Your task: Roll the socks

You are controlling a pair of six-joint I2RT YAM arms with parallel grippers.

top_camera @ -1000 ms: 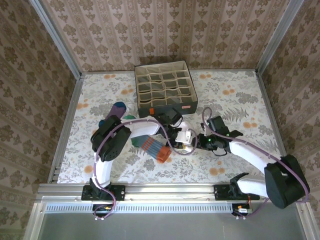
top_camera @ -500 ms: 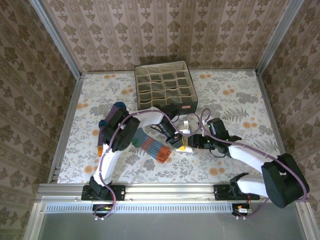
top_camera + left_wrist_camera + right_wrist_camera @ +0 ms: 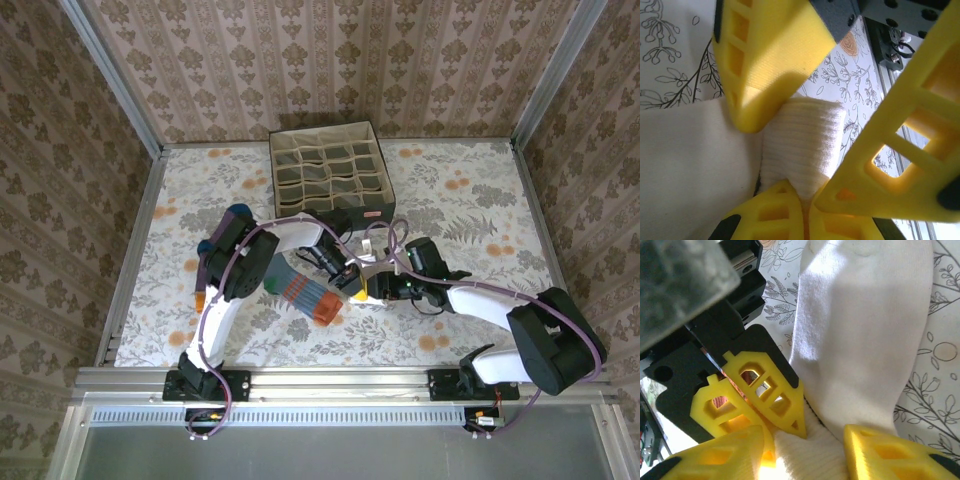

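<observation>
From above, we see the left gripper point(image 3: 347, 277) and the right gripper point(image 3: 373, 288) tip to tip just below the centre of the frame, over the flowered table point(image 3: 470, 200). The striped sock point(image 3: 303, 293) lies flat just left of them, with its orange cuff toward the bottom. The grey compartment box point(image 3: 335, 213) sits above them.

In the left wrist view, the left fingers point(image 3: 775, 215) at the bottom edge are clenched on a fold of the white sock point(image 3: 802, 145). The right fingers point(image 3: 765, 55) flank its ribbed end, one at upper left and one at right.

In the right wrist view, the white sock runs from top right down to bottom centre. The right gripper's fingers stand apart on either side of it, and we cannot tell whether they squeeze it.
</observation>
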